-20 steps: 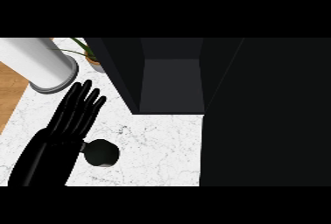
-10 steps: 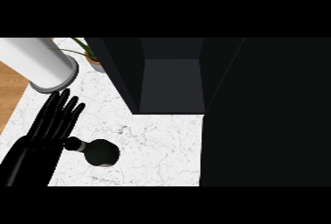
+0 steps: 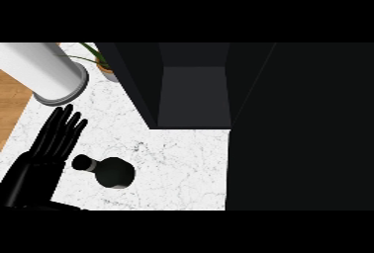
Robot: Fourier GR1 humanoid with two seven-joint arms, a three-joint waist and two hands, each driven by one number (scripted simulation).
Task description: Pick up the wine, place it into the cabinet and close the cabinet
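Below, a white marble-patterned counter [image 3: 175, 163] is spreading across the view, with a strip of brown wooden floor [image 3: 15, 104] showing along its left edge. A tall white cylindrical canister [image 3: 40, 69] is standing at the far left, beside a small potted green plant [image 3: 102, 62]. Further right, a dark open cabinet [image 3: 194, 94] is showing a bare grey interior. The dark glass wine bottle [image 3: 110, 170] is standing on the counter, just beside the left hand [image 3: 47, 143], whose fingers are lying straight and spread, gripping nothing.
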